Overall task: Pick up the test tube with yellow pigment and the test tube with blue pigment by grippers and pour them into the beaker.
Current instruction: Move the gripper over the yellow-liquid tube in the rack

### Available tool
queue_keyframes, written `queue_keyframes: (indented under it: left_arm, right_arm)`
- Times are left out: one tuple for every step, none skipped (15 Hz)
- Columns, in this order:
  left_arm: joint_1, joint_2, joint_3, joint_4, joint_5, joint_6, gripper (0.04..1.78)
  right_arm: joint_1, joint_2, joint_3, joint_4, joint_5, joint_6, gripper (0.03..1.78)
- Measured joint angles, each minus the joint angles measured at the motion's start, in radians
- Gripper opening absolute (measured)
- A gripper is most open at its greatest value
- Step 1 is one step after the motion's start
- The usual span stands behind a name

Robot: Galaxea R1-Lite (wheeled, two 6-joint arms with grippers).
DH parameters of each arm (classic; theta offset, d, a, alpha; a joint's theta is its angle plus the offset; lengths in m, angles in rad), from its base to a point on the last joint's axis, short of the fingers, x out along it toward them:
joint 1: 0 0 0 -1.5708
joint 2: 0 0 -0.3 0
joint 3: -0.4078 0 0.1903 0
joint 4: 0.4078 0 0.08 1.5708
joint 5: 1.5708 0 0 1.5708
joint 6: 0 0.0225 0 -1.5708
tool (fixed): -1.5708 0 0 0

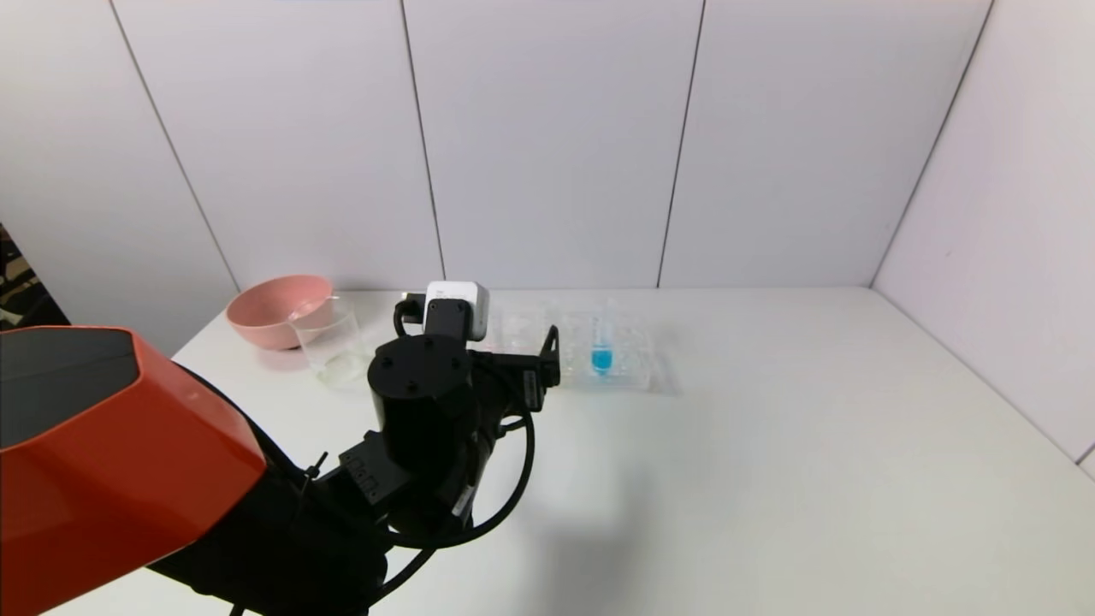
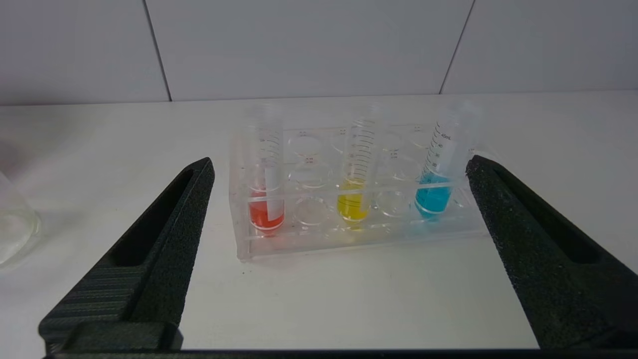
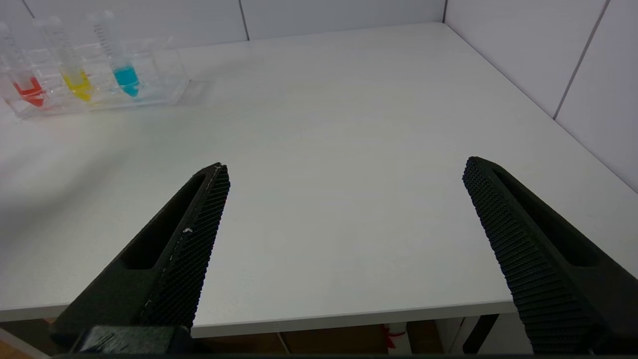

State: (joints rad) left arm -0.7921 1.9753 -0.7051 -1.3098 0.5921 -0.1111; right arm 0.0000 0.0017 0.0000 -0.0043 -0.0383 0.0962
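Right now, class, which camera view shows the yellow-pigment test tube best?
The left wrist view: the test tube with yellow pigment stands close and central in the rack. The right wrist view shows it small and distant; in the head view the left arm hides it.

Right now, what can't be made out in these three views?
- Head view: the left arm hides the red and yellow tubes; only the blue tube shows in the rack.
- Head view: the right pincer is out of frame; only its wrist view shows it, open above the table's near edge.
- Left wrist view: the beaker is cut off by the edge beside the open left pincer.
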Motion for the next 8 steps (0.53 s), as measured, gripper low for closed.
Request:
queue_keyframes:
  left_arm:
    - [-0.002, 0.02, -0.004, -0.004, 0.001, 0.003, 1.76]
    - [-0.003, 0.038, -0.011, -0.006, 0.001, 0.003, 1.76]
    - [-0.004, 0.057, -0.019, -0.011, 0.001, 0.003, 1.76]
    - [-0.004, 0.074, -0.028, -0.014, 0.001, 0.002, 1.76]
    - [-0.004, 0.091, -0.038, -0.014, 0.001, 0.002, 1.76]
    - [-0.004, 0.109, -0.051, -0.014, 0.001, 0.002, 1.76]
    - [-0.002, 0.125, -0.068, -0.014, 0.001, 0.003, 1.76]
    - [0.003, 0.143, -0.091, -0.013, 0.001, 0.004, 1.76]
  right_arm:
    - [0.0, 0.0, 0.0, 0.0, 0.0, 0.0, 1.71]
    - [0.0, 0.0, 0.0, 0.0, 0.0, 0.0, 1.71]
    - [0.0, 0.0, 0.0, 0.0, 0.0, 0.0, 1.71]
    - [0.0, 0.0, 0.0, 0.0, 0.0, 0.0, 1.71]
    - [0.0, 0.0, 0.0, 0.0, 0.0, 0.0, 1.71]
    - [0.0, 0.0, 0.0, 0.0, 0.0, 0.0, 1.71]
    - [0.0, 0.0, 0.0, 0.0, 0.0, 0.0, 1.71]
    - [0.0, 0.0, 0.0, 0.0, 0.0, 0.0, 1.71]
